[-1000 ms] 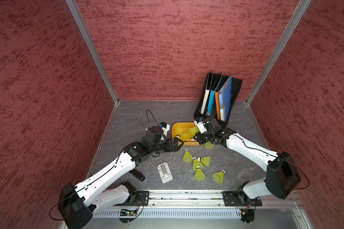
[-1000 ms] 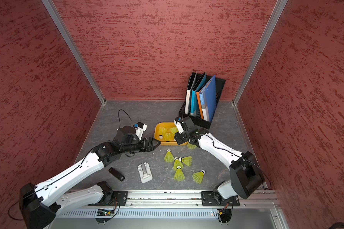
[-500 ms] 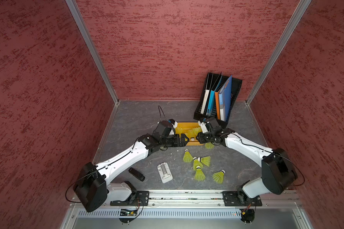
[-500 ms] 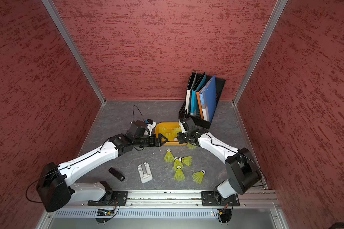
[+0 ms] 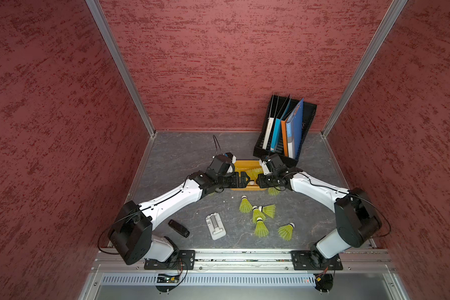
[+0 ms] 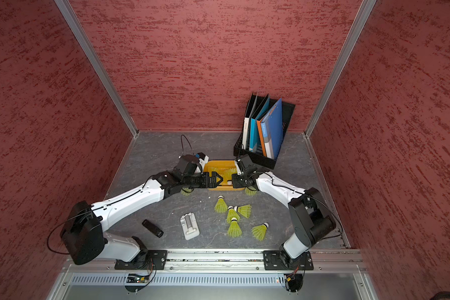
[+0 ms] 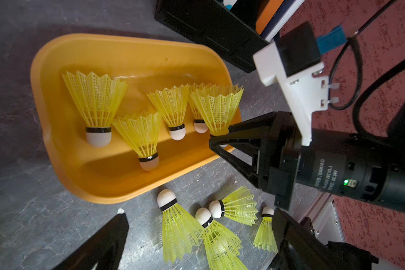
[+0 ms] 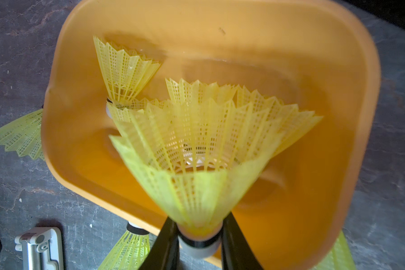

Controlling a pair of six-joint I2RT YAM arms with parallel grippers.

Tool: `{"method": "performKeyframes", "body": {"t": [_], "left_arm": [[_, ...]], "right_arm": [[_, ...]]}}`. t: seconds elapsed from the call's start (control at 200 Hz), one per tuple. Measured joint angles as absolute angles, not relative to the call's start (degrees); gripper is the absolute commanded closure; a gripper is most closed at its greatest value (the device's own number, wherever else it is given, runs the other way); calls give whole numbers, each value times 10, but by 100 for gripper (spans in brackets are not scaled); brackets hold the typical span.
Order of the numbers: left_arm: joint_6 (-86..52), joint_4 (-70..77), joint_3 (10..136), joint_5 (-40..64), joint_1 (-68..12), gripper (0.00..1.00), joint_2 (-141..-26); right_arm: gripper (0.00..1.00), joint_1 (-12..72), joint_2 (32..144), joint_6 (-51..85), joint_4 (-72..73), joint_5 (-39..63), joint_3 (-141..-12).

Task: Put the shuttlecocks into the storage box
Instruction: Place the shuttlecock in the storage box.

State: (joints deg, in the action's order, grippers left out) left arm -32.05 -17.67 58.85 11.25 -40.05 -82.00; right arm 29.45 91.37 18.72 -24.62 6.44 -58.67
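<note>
Over the near rim of the storage box [image 8: 278,30], the right gripper [image 8: 199,224] is clamped on the white cork end of one shuttlecock [image 8: 197,163], with a jaw on either side of the black band. The held piece's long axis runs with the cork back in the jaws and the skirt fanned forward over the box interior, toward the far wall (the skirt is blurred in the right wrist view, so its exact tilt is unreadable). The cork sits about at the rim line; whether it is fully inside the wall cannot be told. The left gripper [image 5: 245,179] stands wide open and empty at the same near rim, facing the right one across a small gap. Four shuttlecocks in the box [image 7: 140,135] lie on its floor, corks toward the near wall. Five loose shuttlecocks [image 5: 257,215] lie clustered on the table [image 5: 179,155], on the robot's side of the box and well apart from both grippers; one more shows under each forearm. Judgement: the step in hand is the drop, and it belongs to the right arm, since the target lies straight ahead of and below its jaws, along the shuttlecock's own axis. A short advance before release looks prudent, or the cork may catch the rim and tip outward.
</note>
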Motion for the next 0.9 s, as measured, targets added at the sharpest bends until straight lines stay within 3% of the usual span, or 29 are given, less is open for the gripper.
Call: {"method": "performKeyframes", "body": {"t": [0.421, 0.902], "left_arm": [[-321, -154, 595, 121, -388, 0, -857], [-321, -154, 598, 122, -387, 0, -862]], "right_arm": [[80, 295, 934, 198, -237, 55, -589], [65, 295, 959, 210, -238, 54, -606]]}}
